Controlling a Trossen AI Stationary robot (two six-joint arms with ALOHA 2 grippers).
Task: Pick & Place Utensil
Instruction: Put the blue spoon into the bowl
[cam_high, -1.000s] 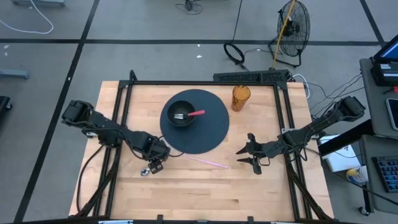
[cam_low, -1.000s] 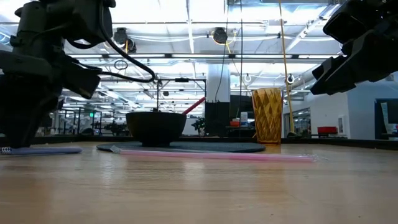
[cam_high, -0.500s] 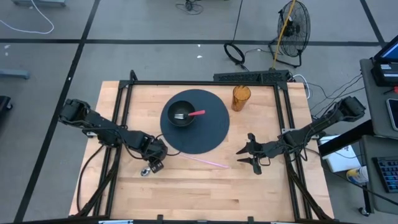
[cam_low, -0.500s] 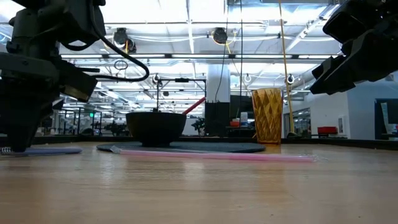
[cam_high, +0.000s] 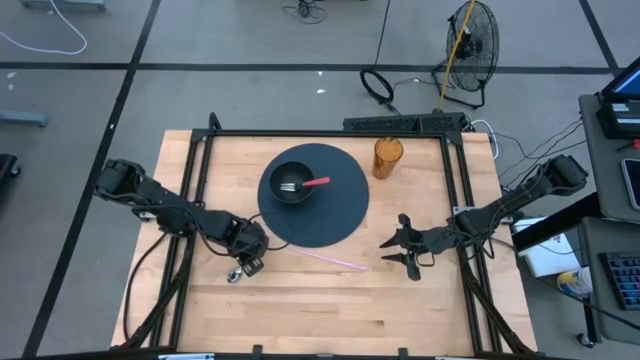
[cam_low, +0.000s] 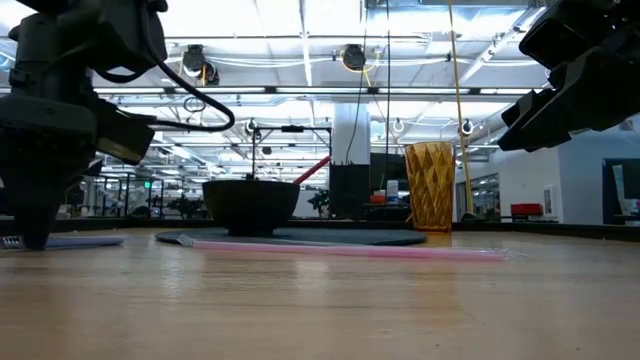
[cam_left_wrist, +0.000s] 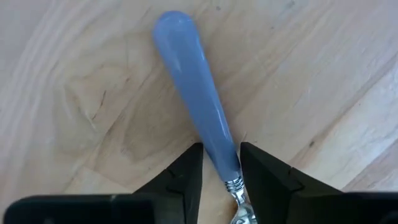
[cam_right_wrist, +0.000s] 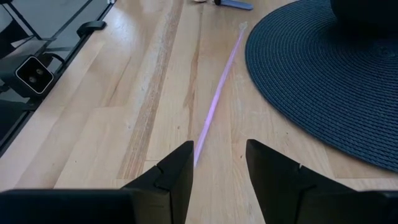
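A utensil with a pale blue handle (cam_left_wrist: 199, 106) lies flat on the wooden table near the left front; it also shows in the low view (cam_low: 75, 241). Its metal end (cam_high: 232, 275) points toward the near edge. My left gripper (cam_high: 245, 263) is down at the table, its fingers closed in on the handle. My right gripper (cam_high: 400, 250) waits open and empty above the table at the right, and in its wrist view (cam_right_wrist: 219, 165) it hangs over a pink straw. A black bowl (cam_high: 291, 184) on a round dark mat (cam_high: 340, 210) holds a red-handled fork (cam_high: 305, 183). My left gripper pinches the blue handle between its two fingers (cam_left_wrist: 186, 168), at the handle's narrow part (cam_left_wrist: 222, 155) just above the metal neck. The fingers come from above, pointing down, and lie across the handle. The utensil lies flat on the table.
A pink straw (cam_high: 330, 259) lies on the table in front of the mat, between the two grippers. An amber cup (cam_high: 387, 157) stands at the far right of the mat. A black frame (cam_high: 300, 134) runs round the table's edges.
My left gripper has settled a little lower over the blue handle. The utensil stays flat on the table.
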